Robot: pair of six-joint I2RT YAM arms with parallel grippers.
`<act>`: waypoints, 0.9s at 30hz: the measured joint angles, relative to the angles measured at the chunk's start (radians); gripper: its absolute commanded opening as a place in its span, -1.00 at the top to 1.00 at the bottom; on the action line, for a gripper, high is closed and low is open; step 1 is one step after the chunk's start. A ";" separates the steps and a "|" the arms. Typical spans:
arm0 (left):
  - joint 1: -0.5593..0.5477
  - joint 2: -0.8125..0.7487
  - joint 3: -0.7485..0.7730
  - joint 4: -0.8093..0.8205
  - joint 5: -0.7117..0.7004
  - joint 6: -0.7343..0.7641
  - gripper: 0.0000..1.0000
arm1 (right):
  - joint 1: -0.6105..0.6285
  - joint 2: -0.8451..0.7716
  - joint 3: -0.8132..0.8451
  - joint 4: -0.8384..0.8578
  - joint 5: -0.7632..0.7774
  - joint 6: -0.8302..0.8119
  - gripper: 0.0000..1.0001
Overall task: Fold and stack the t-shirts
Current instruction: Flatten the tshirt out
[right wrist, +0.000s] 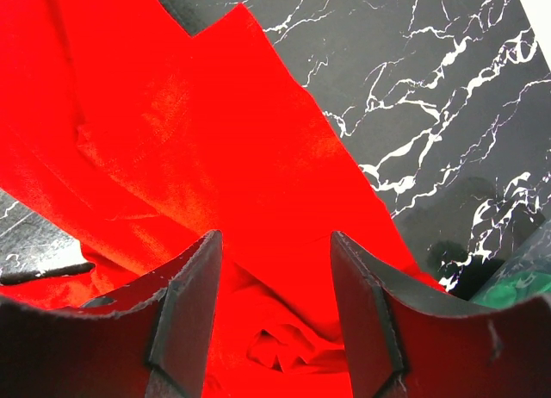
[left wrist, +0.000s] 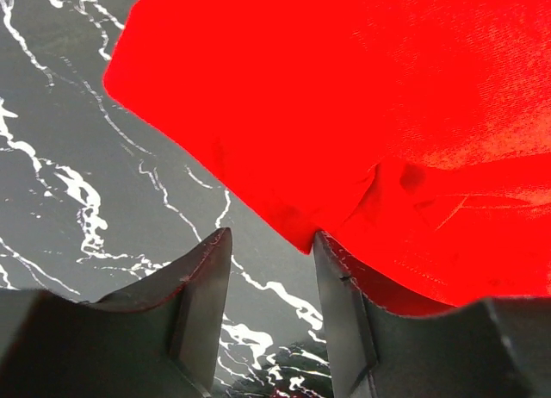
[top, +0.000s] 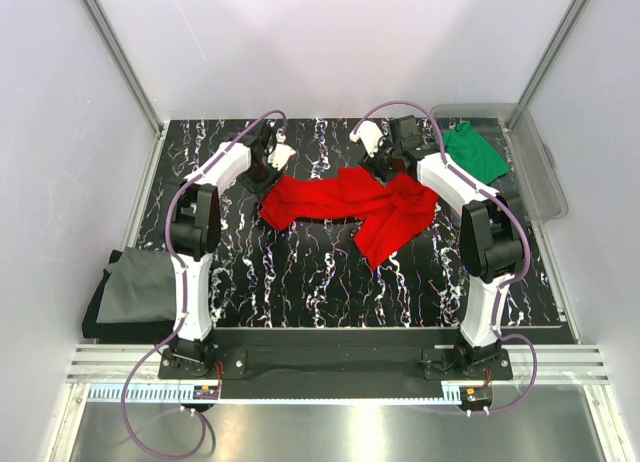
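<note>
- Red shirt (top: 350, 207): crumpled on table (top: 300, 282), far side, not yet spread for folding.
- Left gripper (left wrist: 271, 277): jaws apart at shirt edge, holding nothing; likely lining up pinch.
- Right gripper (right wrist: 275, 269): jaws apart over cloth, holding nothing.
- Green shirt (top: 472, 152): in bin (top: 545, 182), waiting.
- Grey shirt (top: 135, 292): at left table edge, well apart.

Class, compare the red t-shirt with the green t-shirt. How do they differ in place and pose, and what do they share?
1. The red t-shirt lies on the marbled table; the green t-shirt lies in the clear bin.
2. The red t-shirt is stretched out wide and rumpled; the green t-shirt is bunched into a smaller heap.
Shared: both are plain, single-colour, and not yet folded.
</note>
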 measured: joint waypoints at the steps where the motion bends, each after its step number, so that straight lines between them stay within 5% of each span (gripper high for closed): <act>1: -0.002 0.003 0.001 -0.001 0.000 0.000 0.06 | 0.000 0.000 0.000 -0.001 0.002 0.000 -0.21; 10: -0.008 0.023 0.001 -0.013 0.002 0.007 0.27 | 0.000 0.000 0.000 -0.006 0.012 0.000 -0.20; 19: -0.008 0.050 0.027 -0.031 0.024 0.011 1.00 | 0.000 0.004 0.000 -0.007 0.019 0.000 -0.20; 27: -0.005 0.031 0.027 -0.034 0.050 -0.006 1.00 | 0.000 0.045 0.029 -0.012 0.020 0.005 -0.20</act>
